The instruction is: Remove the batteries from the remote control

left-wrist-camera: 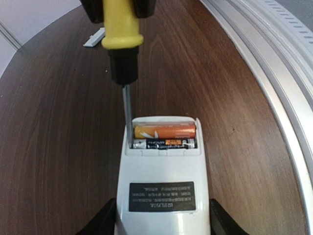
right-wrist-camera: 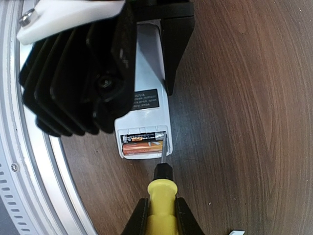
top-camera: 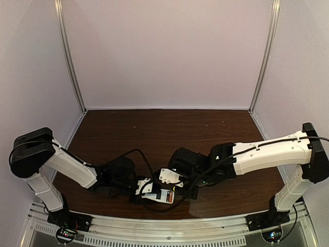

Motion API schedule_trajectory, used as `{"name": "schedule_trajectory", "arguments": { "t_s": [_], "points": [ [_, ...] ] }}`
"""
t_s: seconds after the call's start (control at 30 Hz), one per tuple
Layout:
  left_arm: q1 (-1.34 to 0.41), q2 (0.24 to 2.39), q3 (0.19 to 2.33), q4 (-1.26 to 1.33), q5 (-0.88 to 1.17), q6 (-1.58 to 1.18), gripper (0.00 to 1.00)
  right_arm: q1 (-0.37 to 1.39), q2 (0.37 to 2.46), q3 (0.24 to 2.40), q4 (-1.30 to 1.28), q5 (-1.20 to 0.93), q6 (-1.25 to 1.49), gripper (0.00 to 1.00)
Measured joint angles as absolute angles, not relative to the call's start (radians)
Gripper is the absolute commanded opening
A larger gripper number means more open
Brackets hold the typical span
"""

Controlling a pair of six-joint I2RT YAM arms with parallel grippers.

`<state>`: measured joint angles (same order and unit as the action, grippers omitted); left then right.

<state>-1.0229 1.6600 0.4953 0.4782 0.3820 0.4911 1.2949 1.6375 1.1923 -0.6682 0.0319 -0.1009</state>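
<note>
The white remote control (left-wrist-camera: 161, 171) lies back-up on the dark wooden table, its battery bay open. Two batteries sit side by side in the bay: an orange-copper one (left-wrist-camera: 165, 131) and a dark one (left-wrist-camera: 164, 143). My left gripper (left-wrist-camera: 161, 227) is shut on the remote's labelled end, with black fingers (left-wrist-camera: 102, 223) on both sides. My right gripper (right-wrist-camera: 160, 223) is shut on a yellow-handled screwdriver (right-wrist-camera: 160, 200). Its metal tip (right-wrist-camera: 164, 146) is inside the bay at one end of the batteries (right-wrist-camera: 142, 142). In the top view the remote (top-camera: 159, 195) lies between the two grippers near the front edge.
A small white plastic chip (left-wrist-camera: 94, 38) lies on the table beyond the screwdriver; it also shows in the right wrist view (right-wrist-camera: 237, 232). The metal front rail (left-wrist-camera: 274, 73) runs close beside the remote. White walls enclose the table.
</note>
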Motion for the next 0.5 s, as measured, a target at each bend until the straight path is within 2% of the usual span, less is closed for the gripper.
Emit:
{"name": "schedule_trajectory", "arguments": {
  "t_s": [0.5],
  "points": [
    [-1.024,1.635,0.459,0.530,0.303,0.492,0.00,1.253,1.663,1.229,-0.664,0.015,-0.110,0.00]
  ]
}}
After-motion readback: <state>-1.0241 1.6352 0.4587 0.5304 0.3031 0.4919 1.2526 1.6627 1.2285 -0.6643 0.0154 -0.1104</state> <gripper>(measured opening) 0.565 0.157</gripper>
